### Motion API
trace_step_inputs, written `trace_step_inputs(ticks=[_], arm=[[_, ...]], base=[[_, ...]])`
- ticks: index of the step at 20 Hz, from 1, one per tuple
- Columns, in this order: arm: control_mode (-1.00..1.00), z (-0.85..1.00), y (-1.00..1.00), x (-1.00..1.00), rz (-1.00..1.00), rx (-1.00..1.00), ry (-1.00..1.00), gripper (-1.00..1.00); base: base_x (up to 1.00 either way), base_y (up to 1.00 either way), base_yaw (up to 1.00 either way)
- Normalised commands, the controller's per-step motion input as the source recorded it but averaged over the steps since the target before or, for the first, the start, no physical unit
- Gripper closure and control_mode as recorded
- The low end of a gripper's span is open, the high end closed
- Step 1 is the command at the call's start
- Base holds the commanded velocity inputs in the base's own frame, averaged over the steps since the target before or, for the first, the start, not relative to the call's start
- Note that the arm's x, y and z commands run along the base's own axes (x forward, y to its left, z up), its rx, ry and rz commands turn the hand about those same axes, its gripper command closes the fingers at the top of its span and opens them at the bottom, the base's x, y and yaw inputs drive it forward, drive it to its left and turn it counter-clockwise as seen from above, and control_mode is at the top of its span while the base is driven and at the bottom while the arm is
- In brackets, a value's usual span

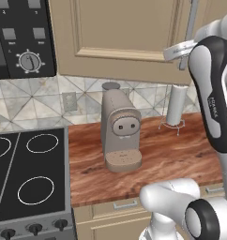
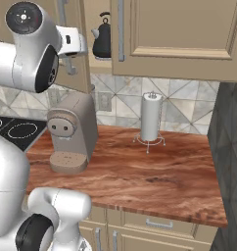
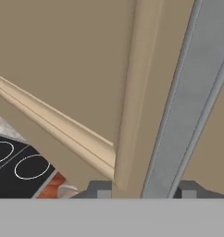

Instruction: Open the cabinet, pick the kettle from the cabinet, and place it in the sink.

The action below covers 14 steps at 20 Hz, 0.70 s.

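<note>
The cabinet (image 1: 124,33) is made of beige painted wood with a matt, smooth finish, and its bar handle (image 3: 192,97) looks like brushed silver metal. The kettle (image 2: 103,39) is finished in glossy black. The countertop (image 2: 154,171) is shown as reddish wood with a strong grain and a light sheen. The coffee machine (image 1: 119,129) appears as matt taupe plastic. The stovetop (image 1: 28,173) is smooth black glass. The backsplash (image 2: 189,105) is of grey marbled tiles.
</note>
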Motion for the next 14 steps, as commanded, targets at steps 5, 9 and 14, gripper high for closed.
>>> trace_step_inputs(ticks=[5,9,14], arm=[[-1.0,-0.02,0.44,-0.43,0.0,-0.06,0.0,1.0],[-1.0,-0.02,0.46,-0.42,0.0,-0.04,0.0,1.0],[-1.0,-0.01,0.47,-0.4,-0.04,-0.01,0.0,1.0]], base=[[0.0,0.0,0.0],[0.0,0.0,0.0],[0.0,0.0,0.0]])
